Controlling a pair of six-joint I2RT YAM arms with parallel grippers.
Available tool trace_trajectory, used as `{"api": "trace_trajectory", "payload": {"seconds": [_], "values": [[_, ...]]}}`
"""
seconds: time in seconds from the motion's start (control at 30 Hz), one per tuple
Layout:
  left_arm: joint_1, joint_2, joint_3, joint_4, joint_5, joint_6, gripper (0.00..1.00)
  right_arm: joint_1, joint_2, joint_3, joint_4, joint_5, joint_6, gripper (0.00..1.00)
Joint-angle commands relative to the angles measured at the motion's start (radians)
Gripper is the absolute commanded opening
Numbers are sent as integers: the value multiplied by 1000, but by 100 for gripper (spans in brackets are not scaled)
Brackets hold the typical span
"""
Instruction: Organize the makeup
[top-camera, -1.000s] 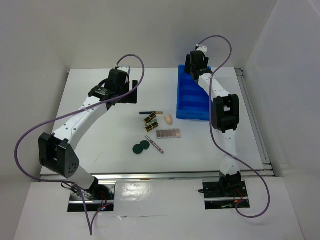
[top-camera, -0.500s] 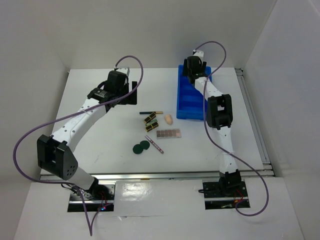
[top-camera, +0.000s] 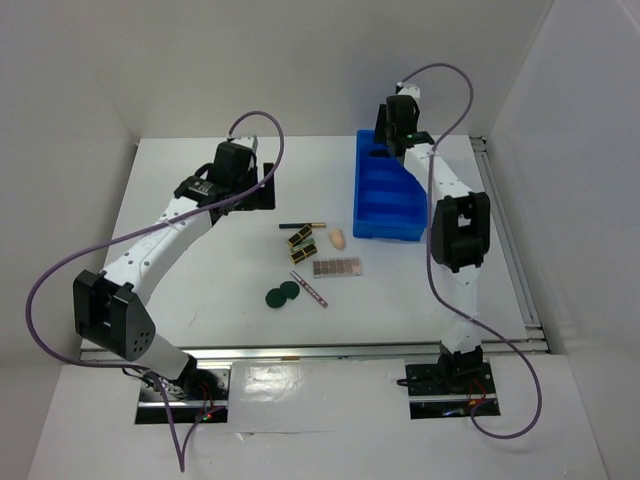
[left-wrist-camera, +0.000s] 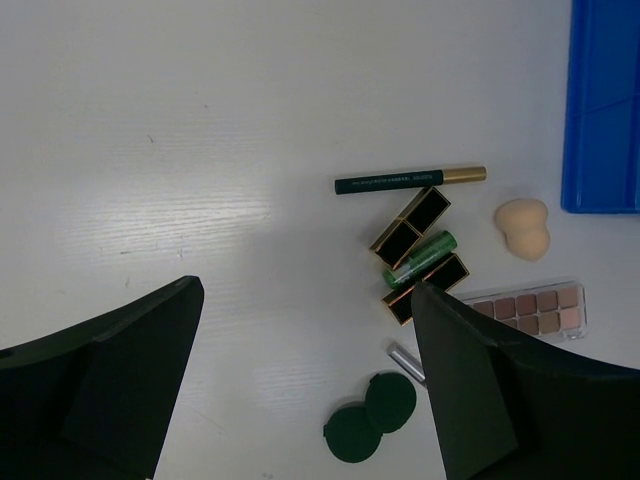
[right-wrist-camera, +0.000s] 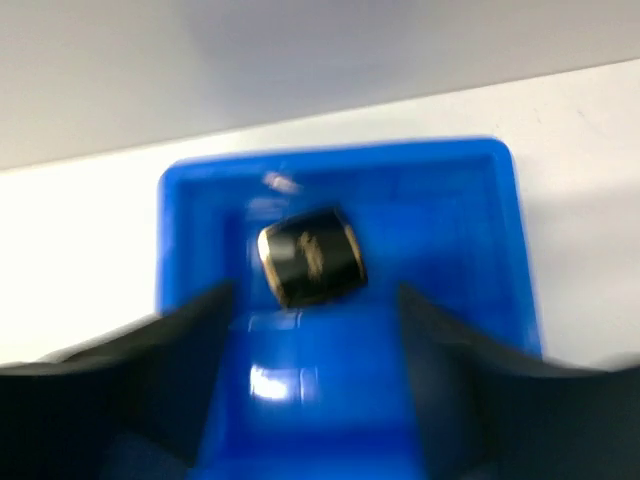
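Overhead: left hand (top-camera: 258, 188) hovers over bare counter (top-camera: 180, 260), well apart from the blue bin (top-camera: 385, 205). Right hand (top-camera: 393, 135) hangs above the bin's far end.

Left wrist: fingers (left-wrist-camera: 120, 380) spread wide, holding nothing. Beyond them lie a pencil (left-wrist-camera: 410, 181), two lipstick tubes (left-wrist-camera: 411, 221) with a green tube (left-wrist-camera: 420, 258) between them, a sponge (left-wrist-camera: 524, 228), a palette (left-wrist-camera: 527, 308) and two green discs (left-wrist-camera: 370, 415). All are on the counter, outside the bin.

Right wrist: blurred. Fingers apart, empty. A black-gold item (right-wrist-camera: 308, 255) rests in the bin's far compartment.

Top camera looks down from behind, sharing makeup (left-wrist-camera: 410, 222) with the downward left wrist, blue bin (right-wrist-camera: 450, 220) with the close right.
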Motion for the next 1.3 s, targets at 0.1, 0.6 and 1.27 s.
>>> {"api": "trace_trajectory", "payload": {"seconds": [0.1, 0.6, 1.27], "values": [[-5, -93, -15, -15, -8, -38, 100, 109, -451, -312, -147, -205, 35, 54], [-5, -146, -15, -51, -156, -39, 100, 437, -550, -682, -322, -236, 83, 71], [-5, -116, -25, -41, -64, -38, 100, 437, -354, -702, -186, -99, 101, 52]]}}
